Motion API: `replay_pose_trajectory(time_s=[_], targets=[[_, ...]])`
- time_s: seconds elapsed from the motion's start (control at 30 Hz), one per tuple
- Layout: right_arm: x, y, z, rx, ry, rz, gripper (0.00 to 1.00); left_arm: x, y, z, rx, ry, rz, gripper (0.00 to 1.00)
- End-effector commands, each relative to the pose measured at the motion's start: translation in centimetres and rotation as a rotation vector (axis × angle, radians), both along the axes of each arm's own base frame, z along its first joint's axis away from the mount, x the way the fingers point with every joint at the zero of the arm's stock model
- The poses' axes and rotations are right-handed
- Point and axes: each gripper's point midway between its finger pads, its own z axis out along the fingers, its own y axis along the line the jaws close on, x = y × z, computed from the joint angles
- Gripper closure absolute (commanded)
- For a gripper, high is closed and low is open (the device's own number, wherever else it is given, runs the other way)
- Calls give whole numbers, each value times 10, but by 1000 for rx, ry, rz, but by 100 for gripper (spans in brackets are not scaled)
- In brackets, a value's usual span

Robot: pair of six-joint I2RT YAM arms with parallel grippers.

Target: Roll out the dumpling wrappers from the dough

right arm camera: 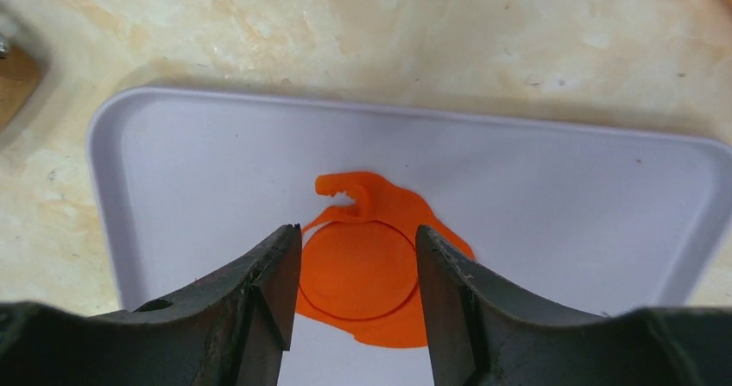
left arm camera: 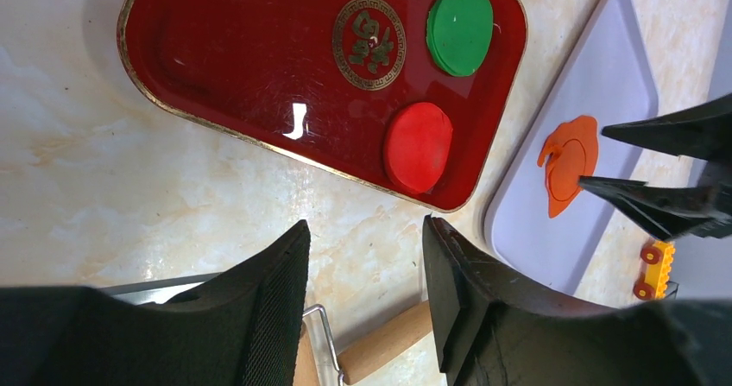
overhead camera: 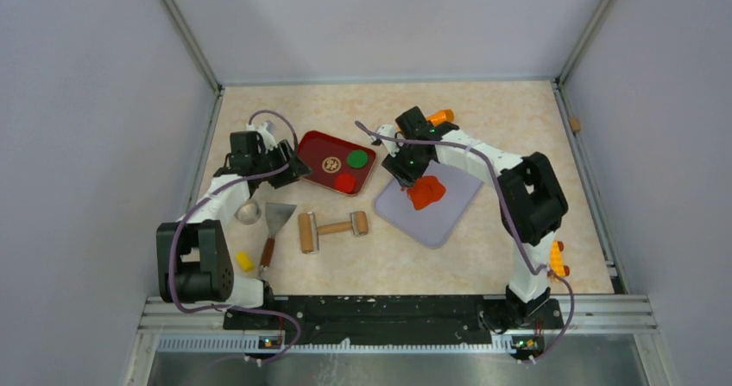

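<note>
While orange dough (right arm camera: 362, 274) lies flat, nothing is gripped

Fingers straddling a round scored in it on the lavender board (right arm camera: 561, 196), the right end effector (right arm camera: 358, 228) stands open. The left end effector (left arm camera: 366, 224) hangs open above the counter (left arm camera: 104, 196). One red dumpling wrapper (left arm camera: 419, 147) lies in the red tray (left arm camera: 216, 58) beside a green disc (left arm camera: 459, 29).

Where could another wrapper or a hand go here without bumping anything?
Bare tabletop lies between the rolling pin and the arms' base rail, and along the far edge behind the red tray. The tray's left end is bare too; the green disc and red disc fill its right end. Crowded: the lavender board under the right gripper, and around the scraper.
</note>
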Motion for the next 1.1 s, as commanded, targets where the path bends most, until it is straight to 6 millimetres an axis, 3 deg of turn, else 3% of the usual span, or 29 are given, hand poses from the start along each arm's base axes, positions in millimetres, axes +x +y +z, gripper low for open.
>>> replay_pose_trajectory(time_s=[0.0,0.3,0.77,1.07], targets=[[13,9,-11,-8,-11,5,48,2,2,6,9,-42,-4,45],[16,9,-27,-27,0,7,56,2,2,6,8,-43,-5,45],[16,7,-42,-80,-17,20,58,2,3,4,10,-43,-1,45],[12,0,-41,-105,-16,24,84,1,4,4,6,-43,4,45]])
